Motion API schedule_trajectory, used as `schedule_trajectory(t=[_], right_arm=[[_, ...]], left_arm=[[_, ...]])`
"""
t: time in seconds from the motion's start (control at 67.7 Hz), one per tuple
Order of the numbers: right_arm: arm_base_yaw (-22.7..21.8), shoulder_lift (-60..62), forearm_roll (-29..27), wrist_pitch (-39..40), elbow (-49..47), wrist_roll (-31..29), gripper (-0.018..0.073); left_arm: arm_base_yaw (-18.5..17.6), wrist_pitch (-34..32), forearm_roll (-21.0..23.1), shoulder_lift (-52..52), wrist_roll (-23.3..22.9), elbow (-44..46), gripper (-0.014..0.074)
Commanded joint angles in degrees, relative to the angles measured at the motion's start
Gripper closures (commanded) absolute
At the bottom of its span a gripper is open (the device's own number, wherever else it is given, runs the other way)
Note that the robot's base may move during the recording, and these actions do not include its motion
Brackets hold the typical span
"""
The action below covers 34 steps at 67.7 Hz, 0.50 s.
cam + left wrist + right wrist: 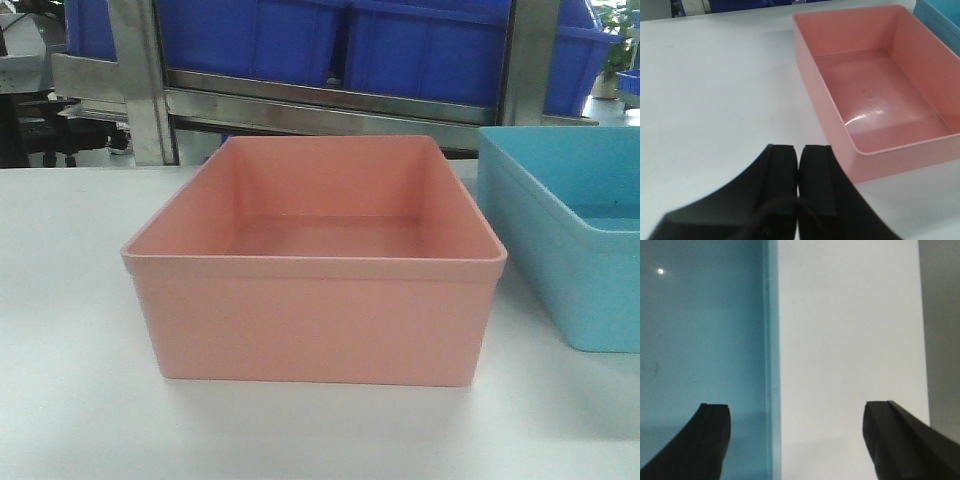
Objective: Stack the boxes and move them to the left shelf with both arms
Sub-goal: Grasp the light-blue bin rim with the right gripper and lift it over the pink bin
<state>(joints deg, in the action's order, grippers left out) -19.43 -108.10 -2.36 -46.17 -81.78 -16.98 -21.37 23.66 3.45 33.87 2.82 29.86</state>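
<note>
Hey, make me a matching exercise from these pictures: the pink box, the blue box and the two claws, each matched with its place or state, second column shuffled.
Column A
1. pink box
2. blue box
3. left claw
4. right claw

Column B
a. open wide, astride a box's side wall
b. shut, above bare white tabletop
c. centre of the front view, empty
d. cut off at the front view's right edge

Pairs: 1-c, 2-d, 3-b, 4-a
</note>
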Motion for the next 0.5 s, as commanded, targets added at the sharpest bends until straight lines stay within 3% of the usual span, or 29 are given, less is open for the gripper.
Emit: schedule_trajectory(t=[0.0,0.236,0.251,0.354,0.487], right_arm=[[-0.2,1.3,-0.3,2.5,-2.0,-0.7,0.0019],[-0.2,0.1,-0.5,3.7,-2.2,-0.7,0.0410],[-0.2,0.1,-0.5,3.7,-2.2,-0.7,0.0471],[-0.2,0.1,-1.1,3.0,-3.0,-0.7,0.0533],[-0.2,0.6,-3.1,-0.3,-5.3,-0.7,0.0531]], left_arm=[[-0.4,-4.7,0.3,-0.2,-0.2,1.6,0.0605],[-0.4,-4.7,0.3,-0.2,-0.2,1.6,0.0605],[-0.4,-4.7,0.3,-0.2,-0.2,1.6,0.0605],[-0.4,-4.7,0.3,-0.2,-0.2,1.6,0.0605],[-0.4,-4.7,0.5,-0.2,-0.2,1.6,0.0605]])
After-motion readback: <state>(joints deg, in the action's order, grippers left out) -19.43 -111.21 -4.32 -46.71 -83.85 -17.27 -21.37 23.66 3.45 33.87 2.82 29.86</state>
